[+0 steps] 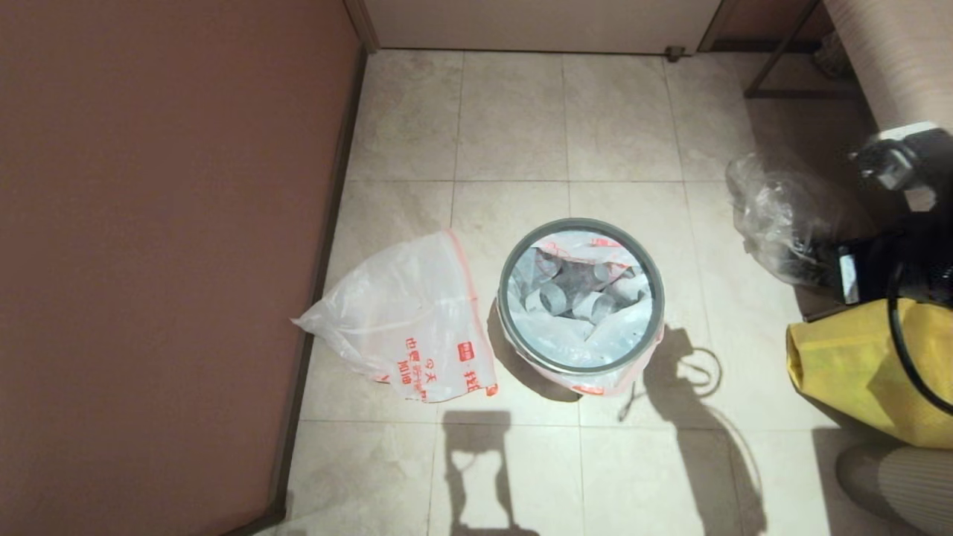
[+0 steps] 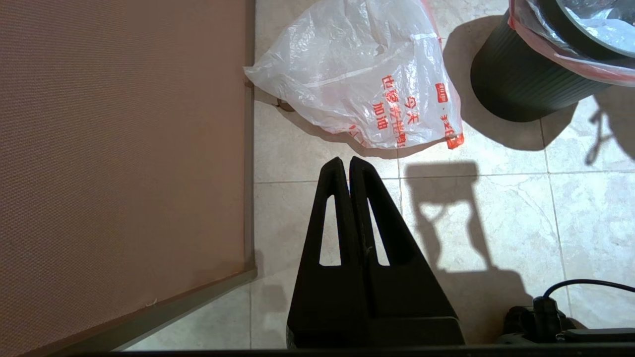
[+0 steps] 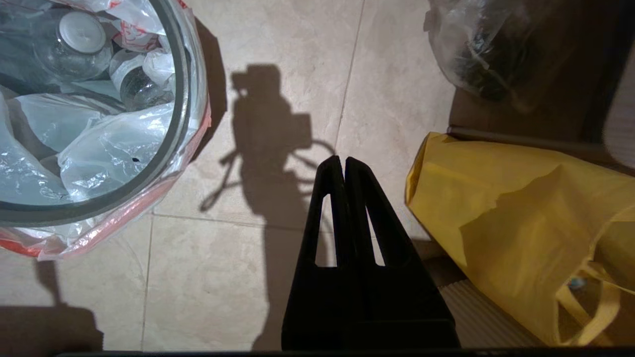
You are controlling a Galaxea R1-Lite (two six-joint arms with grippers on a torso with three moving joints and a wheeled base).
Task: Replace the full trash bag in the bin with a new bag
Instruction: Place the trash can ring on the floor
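Observation:
The bin (image 2: 516, 84), a small black ribbed pail, stands mid-floor with its grey ring (image 1: 502, 298) seated on the rim. Inside is the full trash bag (image 1: 595, 339), white plastic with clear plastic bottles, its orange-red rim band folded over the outside (image 3: 124, 218). The new bag (image 1: 406, 327) lies limp on the tiles to the bin's left, red print up. In the left wrist view my left gripper (image 2: 349, 159) hangs shut and empty above the tiles, short of the new bag (image 2: 367, 74). My right gripper (image 3: 343, 158) is shut and empty, between the bin and the yellow bag.
A brown wall panel (image 1: 149, 260) borders the floor on the left, touching the new bag's corner. To the right sit a clear bag with dark contents (image 1: 774, 216) and a yellow bag (image 1: 856, 365). A door (image 1: 536, 22) closes off the far side.

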